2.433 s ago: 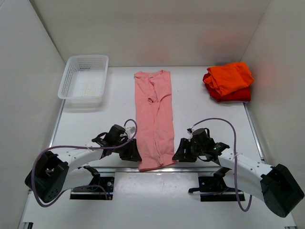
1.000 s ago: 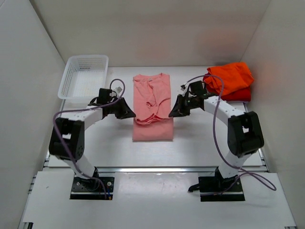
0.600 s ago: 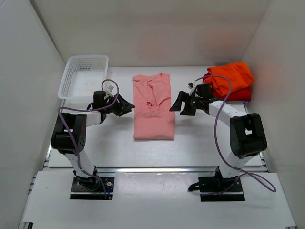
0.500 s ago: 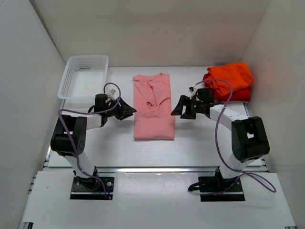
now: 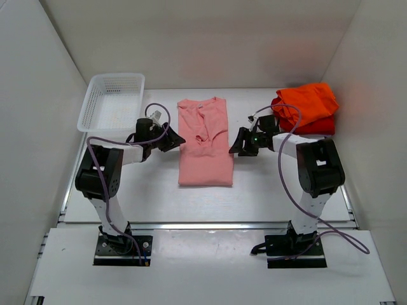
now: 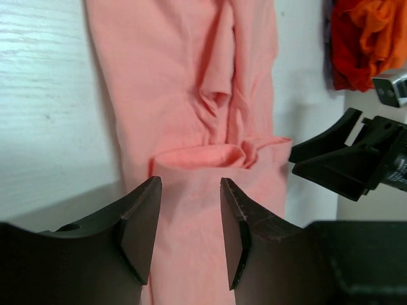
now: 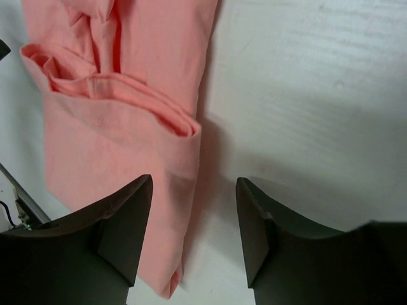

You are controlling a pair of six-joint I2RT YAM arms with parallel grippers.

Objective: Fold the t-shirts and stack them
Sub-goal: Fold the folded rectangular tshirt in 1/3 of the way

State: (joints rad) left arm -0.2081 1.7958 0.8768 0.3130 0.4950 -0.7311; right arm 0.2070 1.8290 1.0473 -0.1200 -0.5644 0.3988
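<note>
A salmon-pink soft cloth t-shirt (image 5: 205, 143), folded double and lightly wrinkled, lies flat at the centre of the white worktop (image 5: 267, 184), its long axis running near to far with the collar at the far end. The left gripper (image 5: 179, 140) and right gripper (image 5: 234, 147) flank it, jaws apart and empty. A crumpled bright orange t-shirt (image 5: 308, 101) tops a red t-shirt (image 5: 315, 127) at far right, and a white plastic mesh basket (image 5: 89, 121) stands far left.

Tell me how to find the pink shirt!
Look at the middle of the white table, between the left gripper and the right gripper. The pink shirt lies flat there, folded into a long strip with its near end doubled over. It is the only pink thing: the orange shirt and red shirt sit piled in the far right corner.
</note>
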